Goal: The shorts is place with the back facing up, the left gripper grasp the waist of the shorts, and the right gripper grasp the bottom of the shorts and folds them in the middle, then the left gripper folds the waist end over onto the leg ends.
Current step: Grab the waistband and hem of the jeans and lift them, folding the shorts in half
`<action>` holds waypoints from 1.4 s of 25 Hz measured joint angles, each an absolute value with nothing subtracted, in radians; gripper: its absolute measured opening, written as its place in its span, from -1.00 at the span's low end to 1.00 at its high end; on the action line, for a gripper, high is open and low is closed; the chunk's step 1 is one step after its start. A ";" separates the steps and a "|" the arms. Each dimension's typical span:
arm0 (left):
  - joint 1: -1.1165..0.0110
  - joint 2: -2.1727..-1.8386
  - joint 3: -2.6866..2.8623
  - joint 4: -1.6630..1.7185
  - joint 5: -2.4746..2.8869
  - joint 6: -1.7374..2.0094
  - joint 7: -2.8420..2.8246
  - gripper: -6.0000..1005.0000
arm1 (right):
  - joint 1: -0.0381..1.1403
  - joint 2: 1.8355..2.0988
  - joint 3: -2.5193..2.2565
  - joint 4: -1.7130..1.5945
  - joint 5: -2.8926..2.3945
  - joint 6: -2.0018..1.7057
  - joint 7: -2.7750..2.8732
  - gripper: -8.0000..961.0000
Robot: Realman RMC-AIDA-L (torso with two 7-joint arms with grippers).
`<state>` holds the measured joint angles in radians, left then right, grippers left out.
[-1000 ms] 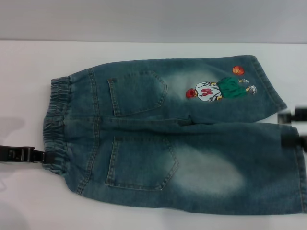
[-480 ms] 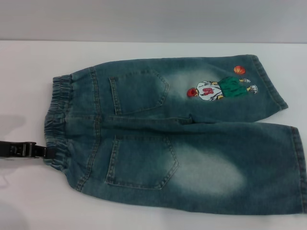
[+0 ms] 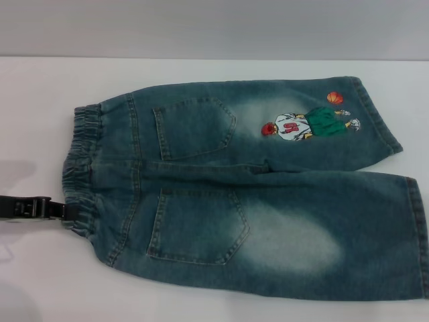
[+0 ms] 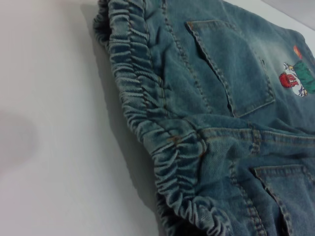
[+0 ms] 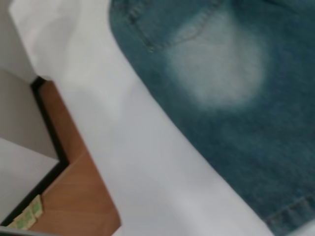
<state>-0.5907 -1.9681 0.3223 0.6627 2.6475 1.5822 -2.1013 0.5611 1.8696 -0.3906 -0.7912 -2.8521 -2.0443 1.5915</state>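
Note:
The denim shorts (image 3: pixel 255 194) lie flat on the white table (image 3: pixel 40 100), back up, with both back pockets showing. The gathered waist (image 3: pixel 80 168) points left. The leg ends (image 3: pixel 415 228) point right, and the far leg carries the cartoon (image 3: pixel 308 124) and an orange basketball patch (image 3: pixel 334 98). My left gripper (image 3: pixel 64 212) lies low at the waist's near corner, its tip against the elastic band. The left wrist view looks along the ruffled waist (image 4: pixel 147 98). My right gripper is out of view; its wrist view looks down on the near leg's pale patch (image 5: pixel 221 64) and hem (image 5: pixel 290 216).
The right wrist view shows the table's edge (image 5: pixel 59 98), with brown wooden floor (image 5: pixel 74 196) below it. Bare white table surrounds the shorts at the left, far and near sides. A grey wall (image 3: pixel 214 27) rises behind the table.
The right gripper, seen at the right edge by the leg ends a second ago, has left the head view. The left gripper has crept slightly toward the waist.

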 joint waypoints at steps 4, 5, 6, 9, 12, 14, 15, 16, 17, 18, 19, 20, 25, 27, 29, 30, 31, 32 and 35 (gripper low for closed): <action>-0.590 -1.969 0.326 0.663 2.647 1.582 -2.102 -0.86 | 0.560 1.869 -0.386 -0.792 -2.864 -2.015 1.595 0.46; -0.589 -1.969 0.326 0.663 2.648 1.582 -2.102 -0.86 | 0.559 1.869 -0.386 -0.791 -2.865 -2.009 1.596 0.46; -0.589 -1.969 0.326 0.663 2.648 1.583 -2.102 -0.86 | 0.558 1.869 -0.386 -0.791 -2.866 -2.002 1.596 0.46; -0.589 -1.971 0.323 0.663 2.648 1.585 -2.102 -0.86 | 0.556 1.873 -0.390 -0.789 -2.870 -1.984 1.598 0.46; -0.590 -1.973 0.323 0.663 2.648 1.586 -2.102 -0.85 | 0.555 1.877 -0.395 -0.786 -2.878 -1.972 1.599 0.46; -0.590 -1.974 0.324 0.663 2.648 1.586 -2.102 -0.85 | 0.555 1.877 -0.396 -0.784 -2.880 -1.964 1.599 0.46; -0.590 -1.975 0.324 0.663 2.648 1.586 -2.102 -0.85 | 0.555 1.877 -0.397 -0.783 -2.881 -1.960 1.599 0.46; -0.590 -1.975 0.324 0.663 2.648 1.586 -2.102 -0.85 | 0.555 1.877 -0.398 -0.783 -2.882 -1.957 1.599 0.46; -0.590 -1.976 0.325 0.663 2.648 1.586 -2.102 -0.85 | 0.555 1.878 -0.399 -0.782 -2.883 -1.953 1.599 0.46; -0.590 -1.977 0.325 0.663 2.648 1.586 -2.102 -0.85 | 0.555 1.879 -0.400 -0.782 -2.883 -1.949 1.599 0.46; -0.590 -1.977 0.325 0.663 2.648 1.586 -2.102 -0.85 | 0.555 1.880 -0.401 -0.781 -2.883 -1.947 1.599 0.46; -0.590 -1.977 0.325 0.663 2.648 1.586 -2.102 -0.85 | 0.555 1.881 -0.401 -0.779 -2.883 -1.944 1.599 0.46; -0.591 -1.980 0.325 0.663 2.648 1.585 -2.103 -0.85 | 0.554 1.890 -0.403 -0.772 -2.889 -1.933 1.600 0.46; -0.591 -1.981 0.323 0.663 2.648 1.584 -2.103 -0.84 | 0.554 1.893 -0.403 -0.768 -2.890 -1.928 1.600 0.46; -0.591 -1.981 0.323 0.663 2.648 1.584 -2.103 -0.84 | 0.554 1.895 -0.403 -0.766 -2.890 -1.924 1.600 0.46; -0.591 -1.981 0.323 0.663 2.648 1.583 -2.103 -0.84 | 0.554 1.896 -0.403 -0.765 -2.890 -1.922 1.600 0.47; -0.591 -1.981 0.323 0.663 2.648 1.583 -2.103 -0.84 | 0.554 1.897 -0.403 -0.765 -2.890 -1.921 1.600 0.47; -0.591 -1.981 0.323 0.663 2.648 1.583 -2.103 -0.84 | 0.554 1.898 -0.403 -0.764 -2.890 -1.920 1.600 0.47; -0.591 -1.981 0.323 0.663 2.648 1.583 -2.103 -0.84 | 0.554 1.901 -0.403 -0.764 -2.890 -1.911 1.600 0.47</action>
<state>-0.5906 -1.9805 0.3225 0.6626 2.6477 1.5830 -2.1031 0.5537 1.9012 -0.4034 -0.7640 -2.8901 -1.9109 1.6001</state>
